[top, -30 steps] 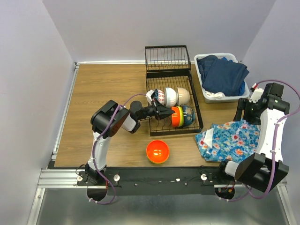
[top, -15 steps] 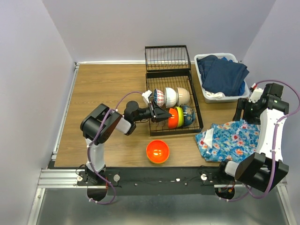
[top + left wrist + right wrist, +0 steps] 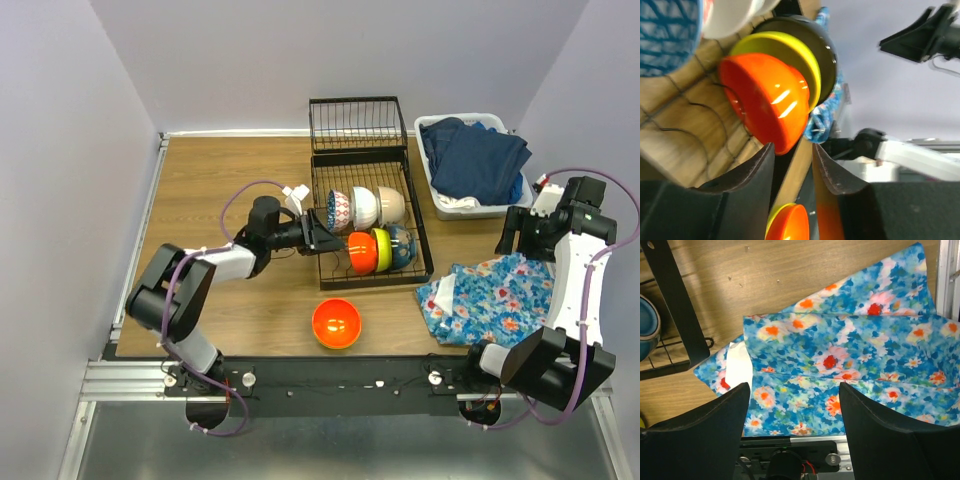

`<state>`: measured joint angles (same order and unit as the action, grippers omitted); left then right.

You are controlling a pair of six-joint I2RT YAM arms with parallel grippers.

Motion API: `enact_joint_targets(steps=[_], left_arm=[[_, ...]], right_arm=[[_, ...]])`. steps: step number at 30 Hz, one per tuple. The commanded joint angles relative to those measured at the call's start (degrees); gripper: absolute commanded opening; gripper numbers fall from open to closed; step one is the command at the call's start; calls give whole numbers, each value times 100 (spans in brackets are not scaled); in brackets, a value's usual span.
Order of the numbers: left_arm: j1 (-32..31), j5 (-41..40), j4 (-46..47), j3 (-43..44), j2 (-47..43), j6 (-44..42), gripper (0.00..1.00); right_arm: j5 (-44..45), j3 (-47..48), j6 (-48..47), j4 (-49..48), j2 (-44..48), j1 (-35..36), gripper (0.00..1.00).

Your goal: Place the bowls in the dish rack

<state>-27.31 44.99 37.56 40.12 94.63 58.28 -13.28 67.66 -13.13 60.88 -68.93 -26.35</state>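
Bowls (image 3: 363,207): six stand on edge in the rack (image 3: 358,125), in two rows of three. An orange bowl (image 3: 362,252) heads the near row, touching a lime bowl (image 3: 382,249). A second orange bowl (image 3: 336,322) lies on the table (image 3: 220,190) near the front edge. Since a second ago the left gripper (image 3: 318,232) has drawn back from the racked orange bowl to the rack's left side, jaws parted. Right gripper (image 3: 518,235) unmoved above the floral cloth (image 3: 490,298), with a tub (image 3: 437,195) of clothes behind. Left wrist: fingers (image 3: 747,175) apart, the orange bowl beyond them and untouched, the lime bowl nested behind it. Right wrist: fingers (image 3: 695,430) wide apart over the cloth, the rack corner at left.
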Motion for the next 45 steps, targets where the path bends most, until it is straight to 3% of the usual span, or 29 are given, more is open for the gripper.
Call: enact_joint_targets(steps=[1, 6, 12, 16, 17, 19, 20, 22, 24, 30, 34, 45], left_arm=[[50, 114, -1988, 488, -393, -1820, 46], [50, 299, -2279, 611, -497, -2241, 47], [33, 439, -4350, 1366, -1218, -4031, 47], [-73, 545, -7016, 2139, -1850, -6728, 47], [-99, 563, -7461, 2367, -1913, -7952, 50], [-274, 493, -8897, 2588, -1966, -9231, 52], [-379, 423, -9376, 2780, -1948, -10317, 54], [-782, 187, -10342, 2878, -1905, -11125, 56], [-1047, -270, -10637, 2844, -1887, -11722, 60], [-2400, -1649, -10288, 2361, -1887, -11727, 62], [-3042, -2002, -9690, 2132, -1931, -11463, 62], [-3860, -2697, -8986, 1754, -1404, -11268, 55]], right_arm=[[-272, -59, 55, -322, 142, -2, 80], [-307, -288, 56, -586, 204, -2, 80], [-544, -157, 91, -542, 230, -2, 80], [-711, -121, -102, -551, 345, -2, 80], [-798, -78, -172, -551, 388, -2, 80], [-904, -25, -208, -560, 406, -2, 80], [-966, 10, -243, -543, 415, -2, 80], [-1185, 37, -261, -507, 424, -2, 80], [-1360, 20, -261, -507, 485, -2, 80], [-1476, -121, -436, -525, 740, -2, 80], [-1511, -165, -559, -437, 942, -2, 80], [-1581, -209, -577, -367, 1092, 16, 80]])
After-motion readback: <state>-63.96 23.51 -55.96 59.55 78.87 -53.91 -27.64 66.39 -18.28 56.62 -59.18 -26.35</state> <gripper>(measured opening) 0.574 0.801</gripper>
